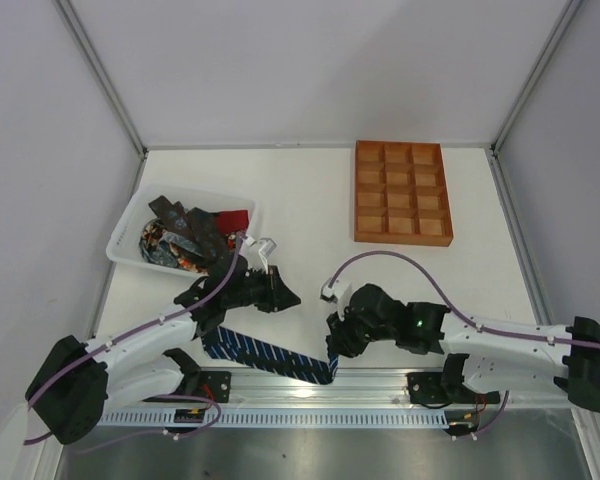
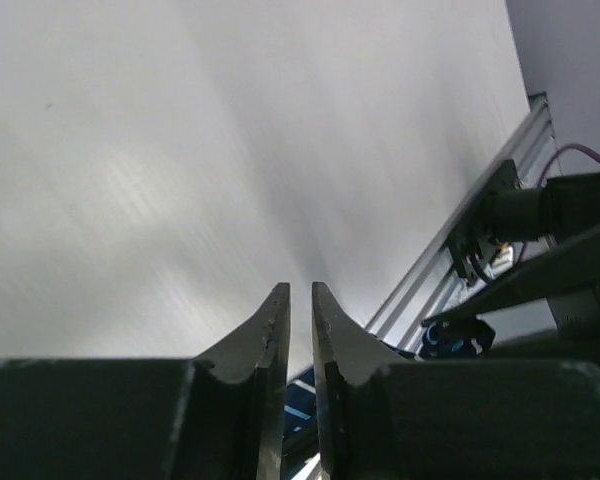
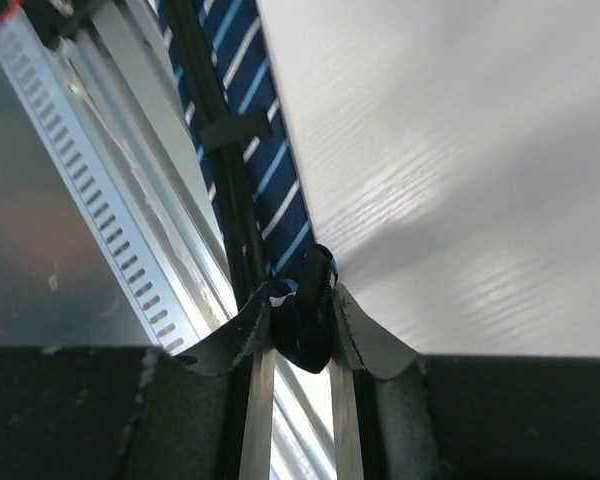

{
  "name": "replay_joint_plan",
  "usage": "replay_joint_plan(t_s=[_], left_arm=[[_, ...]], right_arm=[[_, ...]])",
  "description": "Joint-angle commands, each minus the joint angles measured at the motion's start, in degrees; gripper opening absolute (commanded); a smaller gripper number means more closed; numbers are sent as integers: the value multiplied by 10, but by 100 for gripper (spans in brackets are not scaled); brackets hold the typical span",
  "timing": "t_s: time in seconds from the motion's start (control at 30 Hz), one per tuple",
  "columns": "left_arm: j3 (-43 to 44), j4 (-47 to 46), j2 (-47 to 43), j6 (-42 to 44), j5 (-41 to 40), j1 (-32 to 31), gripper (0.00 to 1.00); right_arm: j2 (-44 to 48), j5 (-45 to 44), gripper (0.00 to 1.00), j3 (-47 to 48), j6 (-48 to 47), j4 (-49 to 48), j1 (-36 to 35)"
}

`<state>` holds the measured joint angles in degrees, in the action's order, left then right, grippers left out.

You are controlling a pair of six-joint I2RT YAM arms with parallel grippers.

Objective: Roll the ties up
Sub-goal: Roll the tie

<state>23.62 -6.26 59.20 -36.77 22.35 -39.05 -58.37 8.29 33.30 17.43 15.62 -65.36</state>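
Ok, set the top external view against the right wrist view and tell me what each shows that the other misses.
Only the top external view: the white basket heaped with other ties, the orange-brown compartment tray and the left arm. Only the right wrist view: a close look at the right gripper shut on the folded end of the navy tie. Both: the navy tie stretched along the metal rail at the near edge of the table.
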Motion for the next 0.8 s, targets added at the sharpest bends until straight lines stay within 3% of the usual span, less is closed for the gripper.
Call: replay_joint_plan(t_s=[0.0, 0.23, 0.47, 0.77], left_arm=[[2, 73, -31, -51, -65, -3, 20], [14, 158, -73, -73, -156, -2, 30], [12, 194, -88, -90, -190, -2, 29], [4, 223, -121, -93, -203, -2, 30]], right_arm=[[-55, -77, 0, 52, 33, 85, -64], [-154, -170, 0, 105, 88, 147, -156], [-250, -208, 1, 169, 126, 144, -198], [-382, -243, 17, 263, 129, 149, -238]])
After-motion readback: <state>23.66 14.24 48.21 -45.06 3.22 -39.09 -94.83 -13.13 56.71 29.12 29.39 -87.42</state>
